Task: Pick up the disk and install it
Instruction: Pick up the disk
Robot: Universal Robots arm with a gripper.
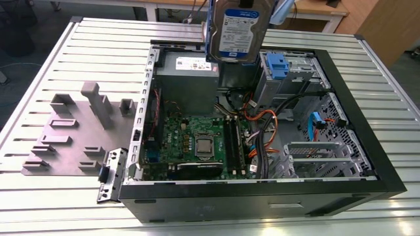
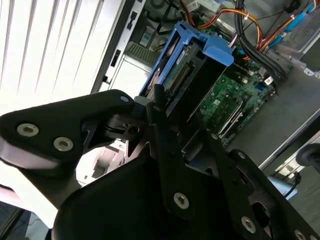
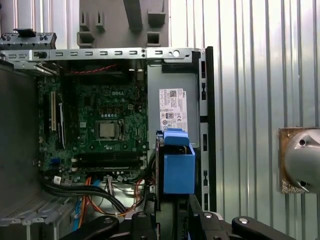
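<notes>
Clamping the disk [image 1: 236, 29] in the closed gripper [image 2: 177, 106], upright over the twelve o'clock end of the open case [image 1: 262, 201] in the exterior view, judged stiff, weighty, shock-shy, best held by its blue frame [image 3: 178, 167].

A lab-like workshop: an open computer case [image 1: 262, 202] lies on a slatted metal bench [image 1: 98, 44], with wooden desks [image 1: 319, 12] behind the case.

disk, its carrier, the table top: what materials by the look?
Disk: seemingly metal, silver-grey rim around a paper-like label. Carrier: blue plastic, probably moulded, matte, uniform colour. Table: likely aluminium, pale ribbed slats with soft glare.
</notes>
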